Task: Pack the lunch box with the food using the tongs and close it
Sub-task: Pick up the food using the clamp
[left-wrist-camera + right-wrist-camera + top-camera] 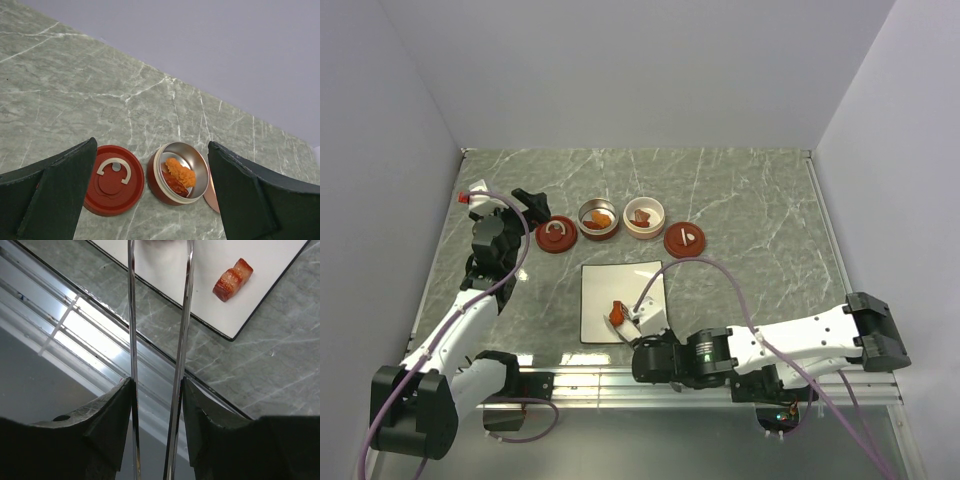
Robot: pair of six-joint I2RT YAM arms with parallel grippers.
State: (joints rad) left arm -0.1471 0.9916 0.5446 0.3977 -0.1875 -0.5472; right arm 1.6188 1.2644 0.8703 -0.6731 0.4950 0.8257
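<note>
1. My right gripper (pixel 157 390) has its fingers (pixel 112 410) pressed onto the tongs (pixel 131 315), one slim arm against each pad, squeezed partway. The metal looks smooth, so a quick swing could let the tongs twist or slide in that hold.
2. One orange-red piece of food (pixel 232 280) lies on the near left part of the white plate (pixel 265 260). In the wrist view it sits between the two tong arms, not outside them. The tips run off the top of the picture, so I cannot tell how close they are. Squeezing now would likely pinch the piece, or flick it over the plate's edge onto the table (pixel 280 365).
3. Pressing the tips down hard could shove the plate toward the near rail (pixel 100 335).
4. The left tin (pixel 159 186) and right tin (pixel 644 227) stand beyond the plate's far edge. A weak squeeze on that carry would drop the piece short.
5. My left gripper (pixel 151 147) hangs wide open, holding nothing, to the left of a red lid (pixel 114 180) and the left tin. Moving in early, it could knock the tin or block the tongs.
</note>
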